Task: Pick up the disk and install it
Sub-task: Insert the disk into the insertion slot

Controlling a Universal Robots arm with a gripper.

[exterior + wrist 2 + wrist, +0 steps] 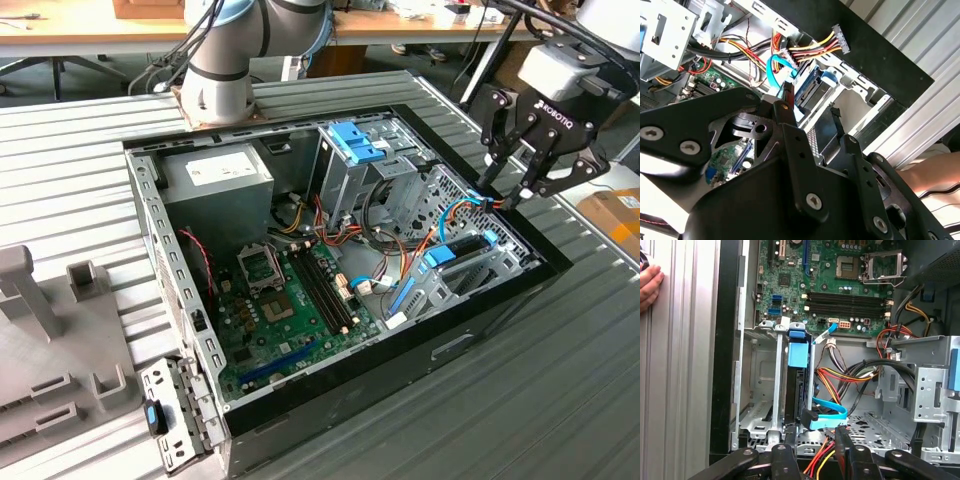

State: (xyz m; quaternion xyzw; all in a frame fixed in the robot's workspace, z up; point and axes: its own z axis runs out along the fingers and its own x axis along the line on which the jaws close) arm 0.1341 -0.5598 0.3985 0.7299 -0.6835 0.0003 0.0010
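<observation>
My gripper [500, 196] hangs at the exterior view's upper right, its fingers [790, 440] spread and pinching nothing, just over a blue cable [830, 415]. Right beneath, the disk [464, 249] sits slotted in the metal cage [757, 385].

The exterior view is bright and even. I think it is daylight, though I cannot see the source. The ribbed table [560, 400] reads pale, and the white housing above my gripper [503, 195] is washed out. Inside the computer case [450, 350] the near wall throws a soft shadow over the low end of the motherboard [300, 320]. In the second wrist view a patch beside my black links burns pure white and the drive cage [665, 30] glares, while the links are dark yet show their screws. In the first wrist view the board is evenly lit and the table strip bright. One corner of the case sinks into black, and my links are near silhouettes.
</observation>
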